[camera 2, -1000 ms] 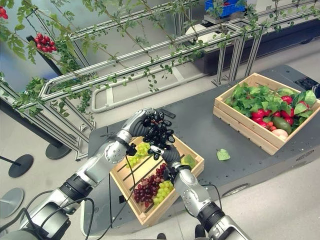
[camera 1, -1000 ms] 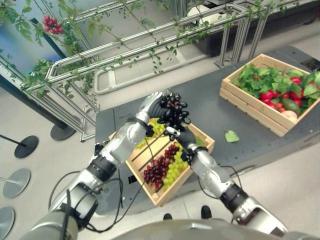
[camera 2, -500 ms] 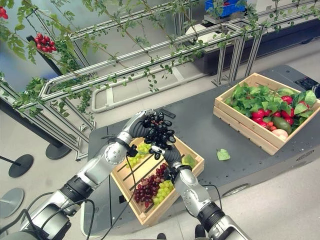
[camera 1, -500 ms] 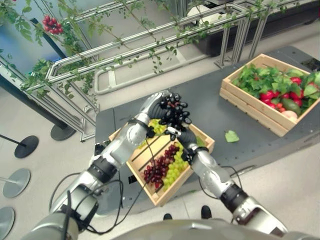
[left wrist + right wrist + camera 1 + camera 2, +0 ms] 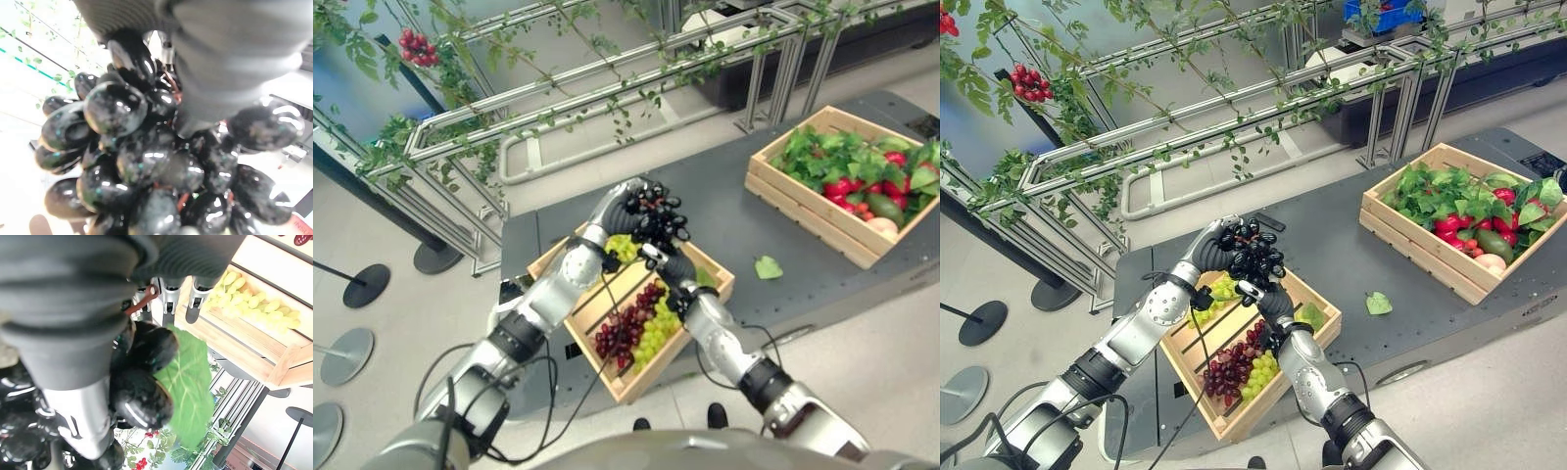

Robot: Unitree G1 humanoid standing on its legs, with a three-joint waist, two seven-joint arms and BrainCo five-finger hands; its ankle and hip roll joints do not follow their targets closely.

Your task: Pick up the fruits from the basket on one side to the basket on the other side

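While the bunch of black grapes [image 5: 1252, 253] is held above the far corner of the near wooden crate [image 5: 1317, 303], it is gripped from the far-left side by the left hand [image 5: 1212, 245], whose fingers are curled round the upper berries. The right hand [image 5: 1269, 299] is seen just beneath the bunch, its fingers bent up against the lowest grapes, so a handover looks to be under way. Compared with a second ago, the bunch has been held in about the same place and the right hand has been kept just under it. Red grapes [image 5: 1227, 370] and green grapes [image 5: 1260, 369] are left in the crate. Well to the right of it, the leafy crate of mixed produce [image 5: 1459, 211] awaits, with a loose leaf [image 5: 1378, 304] lying between.
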